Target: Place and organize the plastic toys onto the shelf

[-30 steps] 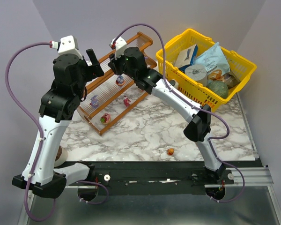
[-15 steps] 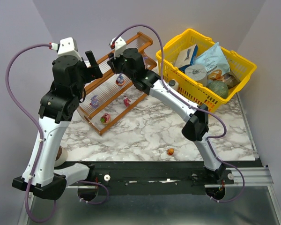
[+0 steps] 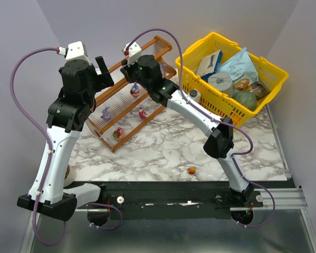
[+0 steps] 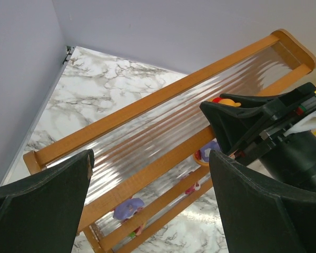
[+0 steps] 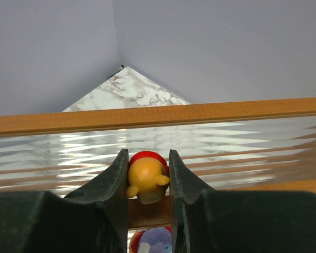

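The shelf [image 3: 152, 45] stands slanted at the back left, wooden frame with clear ribbed tiers. Toys on it: a purple one [image 3: 106, 112], a pink-red one [image 3: 142, 113], a red-green one [image 3: 118, 133] and one higher up [image 3: 135, 90]. A small orange toy [image 3: 191, 170] lies on the marble table near the front. My right gripper [image 5: 147, 154] is shut on a yellow-and-red toy [image 5: 146, 176], held over the top tier [image 5: 210, 139]. My left gripper [image 4: 150, 158] is open and empty above the shelf's left part [image 4: 131, 113], facing the right gripper [image 4: 237, 113].
A yellow basket [image 3: 227, 108] of packaged goods stands at the back right, with a small white bottle [image 3: 195, 95] beside it. Grey walls close in behind and on both sides. A round object [image 3: 69, 174] sits by the left arm's base.
The right gripper with its toy has stayed in place over the top tier. The left arm has straightened up a little. The toys on the shelf have not moved.
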You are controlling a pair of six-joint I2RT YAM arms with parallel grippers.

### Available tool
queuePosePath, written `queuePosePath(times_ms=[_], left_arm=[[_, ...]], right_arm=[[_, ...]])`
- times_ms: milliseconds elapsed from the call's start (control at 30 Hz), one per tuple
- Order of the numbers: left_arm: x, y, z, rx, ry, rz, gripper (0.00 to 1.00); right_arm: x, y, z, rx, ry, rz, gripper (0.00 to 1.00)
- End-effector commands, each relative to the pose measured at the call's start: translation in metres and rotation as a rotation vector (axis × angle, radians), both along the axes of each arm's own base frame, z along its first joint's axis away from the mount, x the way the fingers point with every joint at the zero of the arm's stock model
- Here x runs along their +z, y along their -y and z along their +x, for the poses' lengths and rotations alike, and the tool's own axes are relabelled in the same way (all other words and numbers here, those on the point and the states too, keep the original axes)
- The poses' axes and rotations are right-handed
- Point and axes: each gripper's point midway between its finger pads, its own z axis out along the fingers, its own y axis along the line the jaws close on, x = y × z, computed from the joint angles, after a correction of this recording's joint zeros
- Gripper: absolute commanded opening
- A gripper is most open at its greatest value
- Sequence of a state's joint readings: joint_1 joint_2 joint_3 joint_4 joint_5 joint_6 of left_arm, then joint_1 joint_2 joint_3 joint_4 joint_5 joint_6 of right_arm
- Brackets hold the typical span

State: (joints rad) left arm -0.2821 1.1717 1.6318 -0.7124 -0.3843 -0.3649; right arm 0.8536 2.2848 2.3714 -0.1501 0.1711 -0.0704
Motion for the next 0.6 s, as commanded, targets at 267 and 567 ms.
queuePosePath(times_ms=[267,567], left_arm=[[0.002,-0.002,0.048,0.026,0.0,-0.048,0.99],[-0.01,-0.004,0.082,0.014,-0.038,-0.107,0.99]], right_arm=[[-0.043,0.005,0.004,-0.002,-0.071,-0.096,0.32],[-0.044,0.004,0.007,0.012,-0.082,-0.079,0.42]])
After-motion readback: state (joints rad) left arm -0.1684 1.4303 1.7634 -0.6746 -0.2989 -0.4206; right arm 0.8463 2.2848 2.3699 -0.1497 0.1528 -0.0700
